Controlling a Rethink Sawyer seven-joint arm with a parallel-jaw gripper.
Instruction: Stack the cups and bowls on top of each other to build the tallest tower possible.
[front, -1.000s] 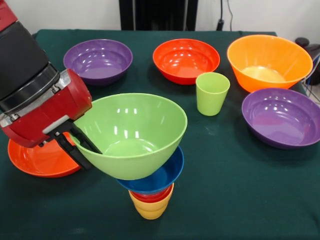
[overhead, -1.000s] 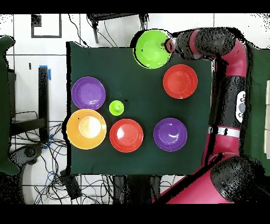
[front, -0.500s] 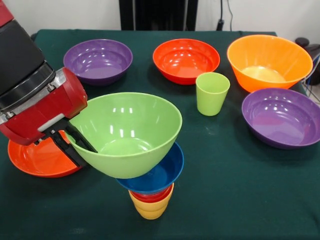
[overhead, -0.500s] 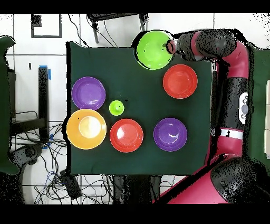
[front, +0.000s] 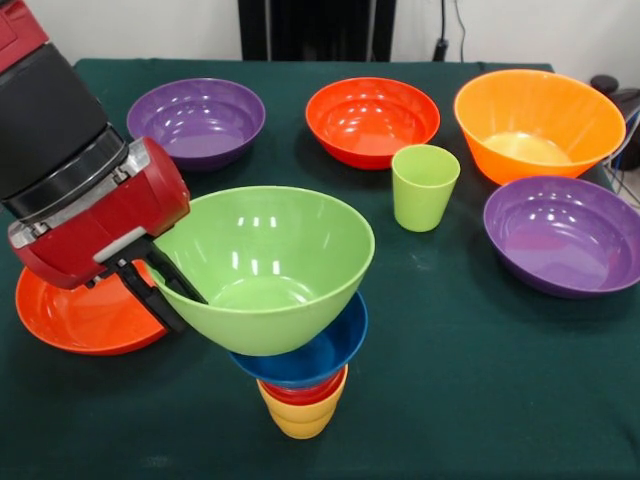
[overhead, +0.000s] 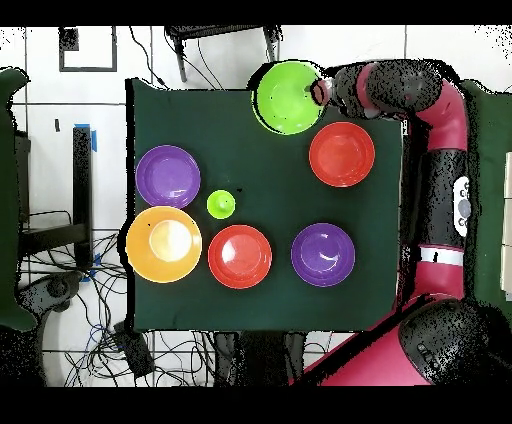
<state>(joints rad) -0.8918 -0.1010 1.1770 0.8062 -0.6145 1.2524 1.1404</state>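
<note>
The tower stands near the table's front edge: yellow cup (front: 300, 420) lowest, red cup (front: 300, 393), blue bowl (front: 325, 352), then the wide light green bowl (front: 265, 270) on top, tilted. My gripper (front: 168, 295) is shut on the green bowl's left rim, one finger inside and one outside. In the overhead view the green bowl (overhead: 288, 97) hides the pieces under it, with the gripper (overhead: 320, 92) at its right rim. A loose light green cup (front: 424, 187) stands upright at centre right.
A purple bowl (front: 196, 122), a red-orange bowl (front: 372, 120) and the large orange bowl (front: 538, 125) line the far side. A second purple bowl (front: 565, 235) sits at the right. A second red-orange bowl (front: 85, 315) lies under my arm at the left.
My gripper and the green bowl shifted slightly left, then back right to about where they were. The tower below and the other pieces have not moved.
</note>
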